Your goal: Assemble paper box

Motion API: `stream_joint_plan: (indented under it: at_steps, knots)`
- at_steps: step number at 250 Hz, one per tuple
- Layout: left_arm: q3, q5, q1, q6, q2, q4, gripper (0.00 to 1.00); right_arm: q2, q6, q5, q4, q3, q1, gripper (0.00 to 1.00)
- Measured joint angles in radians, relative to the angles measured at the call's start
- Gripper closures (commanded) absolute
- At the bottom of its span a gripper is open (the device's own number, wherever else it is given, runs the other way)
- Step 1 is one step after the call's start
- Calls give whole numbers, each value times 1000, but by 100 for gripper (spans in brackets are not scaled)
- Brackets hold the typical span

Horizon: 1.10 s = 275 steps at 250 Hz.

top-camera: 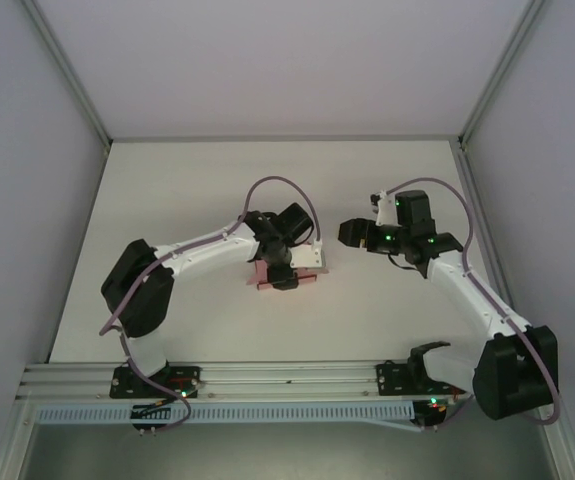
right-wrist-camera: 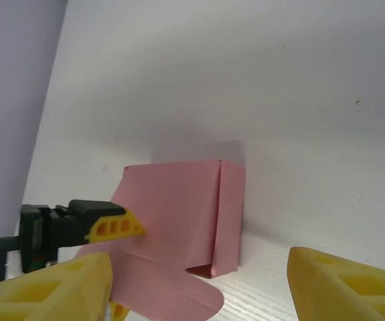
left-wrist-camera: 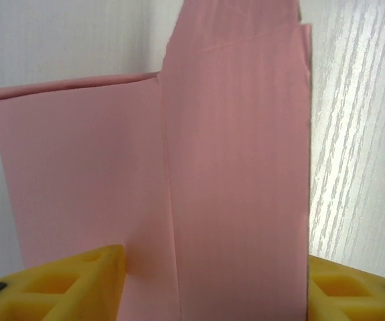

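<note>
Yellow fingers (right-wrist-camera: 51, 287) of the right gripper (right-wrist-camera: 199, 271) stand wide apart and empty, short of the box (right-wrist-camera: 179, 214), which stands on the table (right-wrist-camera: 299, 134) between the parted jaws of the left gripper (left-wrist-camera: 217, 274); whether those pinch it I cannot tell. Best to steady it with the left, then fold the loose flap (right-wrist-camera: 172, 294) squarely and gently.

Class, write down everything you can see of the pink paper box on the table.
The paper box is thin pink card, partly folded: creased panels stand upright on the white table, and a rounded flap sticks out in the air. It stands between the yellow fingers of the left tool, one touching its face; whether it is clamped cannot be told.
</note>
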Motion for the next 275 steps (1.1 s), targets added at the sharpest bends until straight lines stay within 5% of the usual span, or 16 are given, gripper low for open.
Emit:
stream_joint_plan:
  at_steps: [89, 148, 202, 275]
  knots:
    - [-124, -8, -21, -114, -111, 114, 0, 161, 5, 66, 6, 32, 82, 31]
    - [-243, -106, -23, -234, -327, 254, 0, 303, 58, 91, 23, 83, 164, 34]
    - [-333, -225, -20, -344, -334, 333, 0, 425, 82, 99, 34, 116, 251, 35]
    - [-510, -208, 220, -810, -574, 462, 0, 476, 84, 158, 40, 116, 303, 34]
